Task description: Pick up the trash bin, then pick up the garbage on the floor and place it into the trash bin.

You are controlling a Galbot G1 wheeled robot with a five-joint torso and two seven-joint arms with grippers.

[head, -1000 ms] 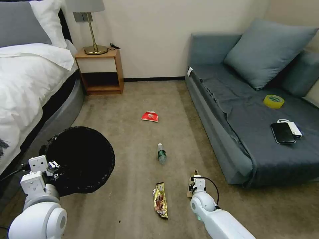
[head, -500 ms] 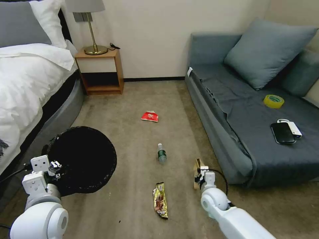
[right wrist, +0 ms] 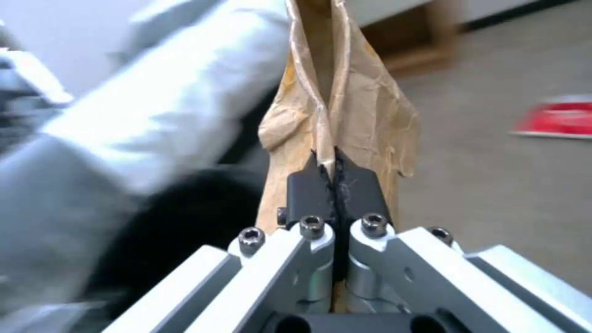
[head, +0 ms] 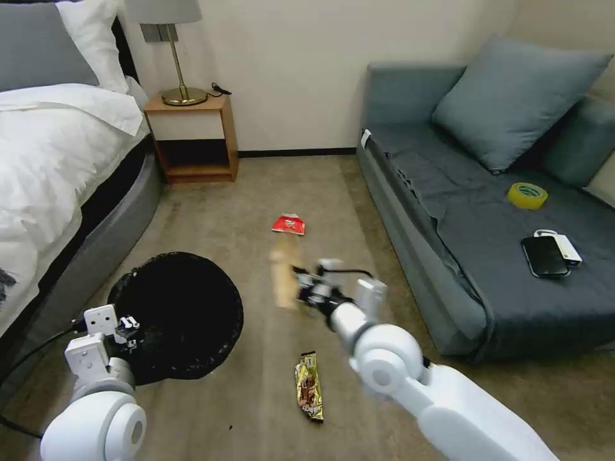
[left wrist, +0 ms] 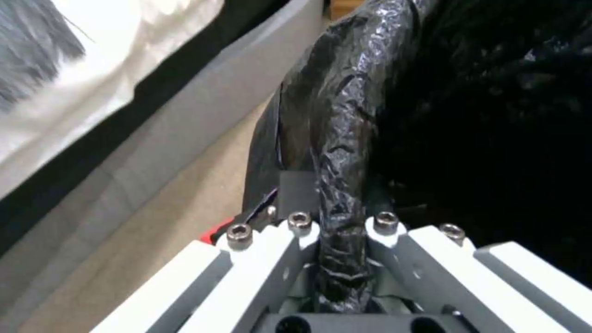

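Right gripper (head: 300, 289) clamped shut on paper bag (head: 280, 278), swung from 5 toward 12 o'clock since earlier, left gripper (left wrist: 342, 217) pinching trash bin (head: 176, 314) rim, no legible labels.

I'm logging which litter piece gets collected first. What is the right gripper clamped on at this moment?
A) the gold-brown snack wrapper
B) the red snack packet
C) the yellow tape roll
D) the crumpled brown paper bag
D: in the right wrist view the right gripper has its jaws pinched shut on the brown paper bag, carried above the carpet near the trash bin.
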